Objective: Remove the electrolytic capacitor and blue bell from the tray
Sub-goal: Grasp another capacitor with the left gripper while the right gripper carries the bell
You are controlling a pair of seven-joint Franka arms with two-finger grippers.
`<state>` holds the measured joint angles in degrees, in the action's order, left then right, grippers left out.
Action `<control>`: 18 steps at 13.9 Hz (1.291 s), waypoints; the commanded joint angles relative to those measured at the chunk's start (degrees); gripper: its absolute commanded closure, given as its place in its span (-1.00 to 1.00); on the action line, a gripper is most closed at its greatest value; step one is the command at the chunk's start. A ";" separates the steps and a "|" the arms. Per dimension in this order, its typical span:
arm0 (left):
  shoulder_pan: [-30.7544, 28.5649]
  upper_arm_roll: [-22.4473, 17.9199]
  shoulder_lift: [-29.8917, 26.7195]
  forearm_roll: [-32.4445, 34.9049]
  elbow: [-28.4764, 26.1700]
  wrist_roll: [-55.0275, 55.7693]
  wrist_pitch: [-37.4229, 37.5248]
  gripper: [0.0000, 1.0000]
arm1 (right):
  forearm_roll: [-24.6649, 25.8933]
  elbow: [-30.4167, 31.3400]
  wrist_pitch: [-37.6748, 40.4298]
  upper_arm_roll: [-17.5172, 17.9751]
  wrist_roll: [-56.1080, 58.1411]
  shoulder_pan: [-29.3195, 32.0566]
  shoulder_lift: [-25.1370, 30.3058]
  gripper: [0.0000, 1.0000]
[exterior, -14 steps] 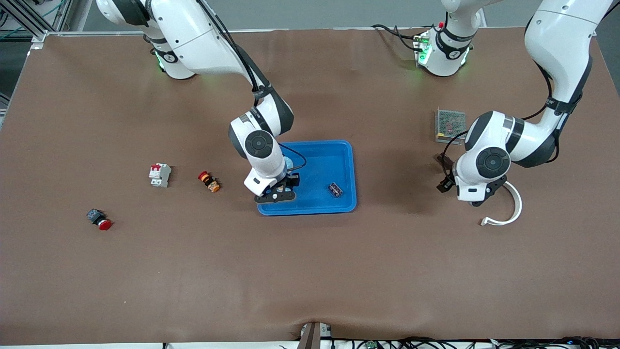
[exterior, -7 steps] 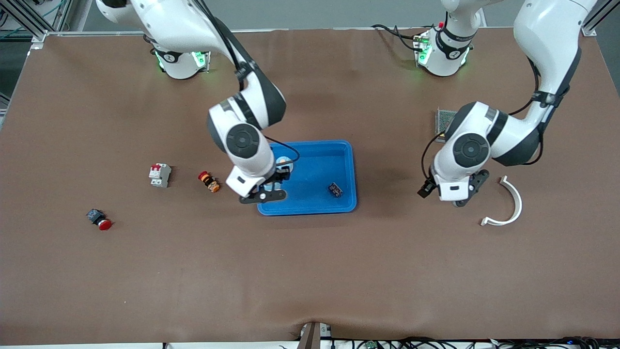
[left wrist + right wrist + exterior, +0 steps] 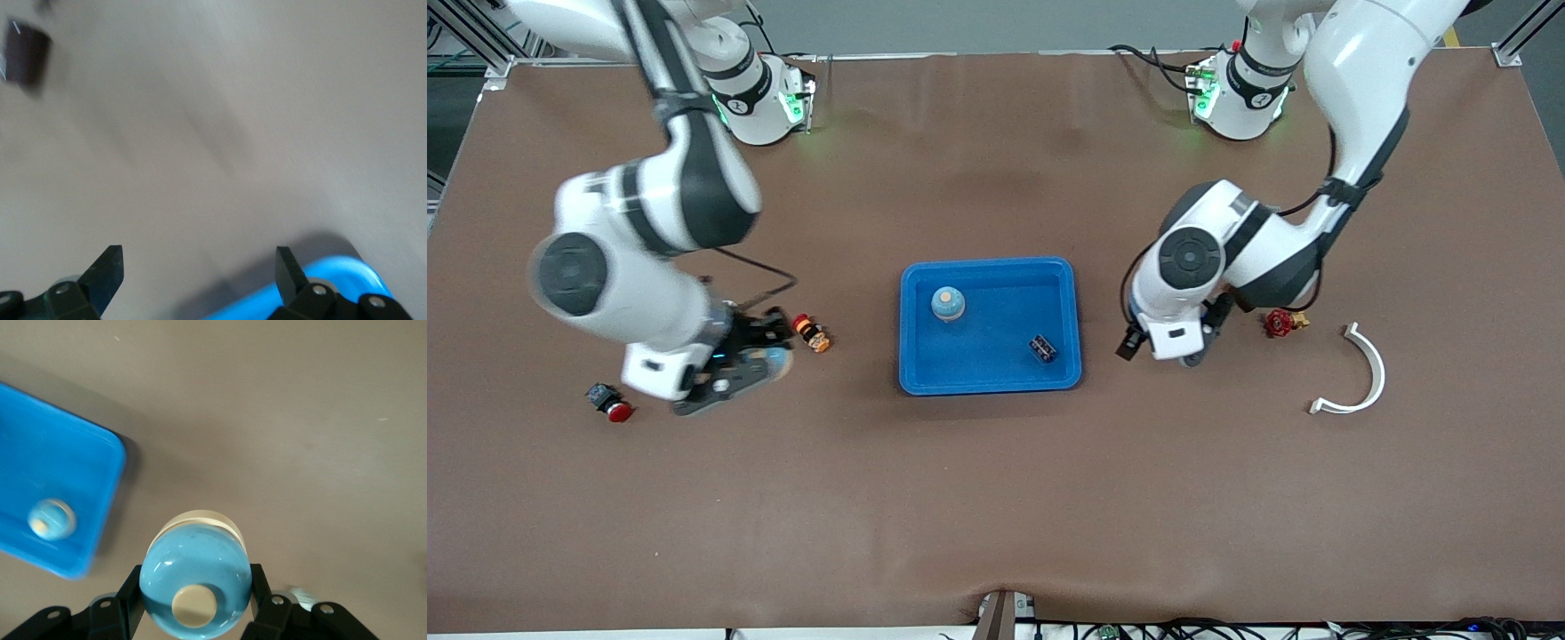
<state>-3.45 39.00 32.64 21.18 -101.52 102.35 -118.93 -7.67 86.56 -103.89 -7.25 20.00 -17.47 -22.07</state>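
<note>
Blue bell (image 3: 197, 583) sits gripped in the right gripper (image 3: 734, 373) over the tabletop (image 3: 996, 498), clear of the tray (image 3: 1069, 293). The electrolytic capacitor (image 3: 1043, 348) lies in the tray's end just beside the wide-open left gripper (image 3: 197, 260).

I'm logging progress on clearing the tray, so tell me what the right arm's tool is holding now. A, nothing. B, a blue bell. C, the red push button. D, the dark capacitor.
B: the right wrist view shows the right tool shut on a blue bell over the table, outside the tray; another bell remains inside.
</note>
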 commanded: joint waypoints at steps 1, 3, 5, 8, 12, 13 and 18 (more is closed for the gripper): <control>4.66 -0.15 5.93 0.09 7.20 5.91 0.81 -1.00 | 0.29 1.68 0.62 1.36 14.58 7.78 1.33 0.10; 7.57 -0.67 8.40 0.27 9.58 6.72 0.28 -1.00 | 1.16 1.86 0.44 1.36 23.29 12.36 0.89 0.10; 10.47 -2.51 9.63 0.27 10.82 6.72 -2.34 -0.76 | 3.70 3.17 -0.09 1.45 28.85 15.61 0.89 0.10; 14.69 -6.37 11.21 0.36 11.00 5.93 -8.05 -0.51 | 5.72 5.45 -3.32 1.36 38.25 19.39 0.98 0.10; 21.63 -12.09 13.59 0.36 13.45 5.75 -10.79 -0.34 | 6.35 14.14 -13.51 1.45 47.40 24.14 1.24 0.10; 22.52 -13.06 13.94 0.36 13.63 5.67 -11.58 -0.31 | 6.35 16.16 -16.15 1.53 48.81 24.76 1.24 0.10; 23.40 -14.12 15.61 3.33 13.63 5.49 -13.08 -0.02 | 6.26 24.52 -26.08 1.54 50.84 26.00 1.24 0.10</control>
<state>19.42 25.35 46.99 22.33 -89.38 108.16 -131.57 -2.18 107.05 -126.34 -7.12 70.00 7.15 -22.33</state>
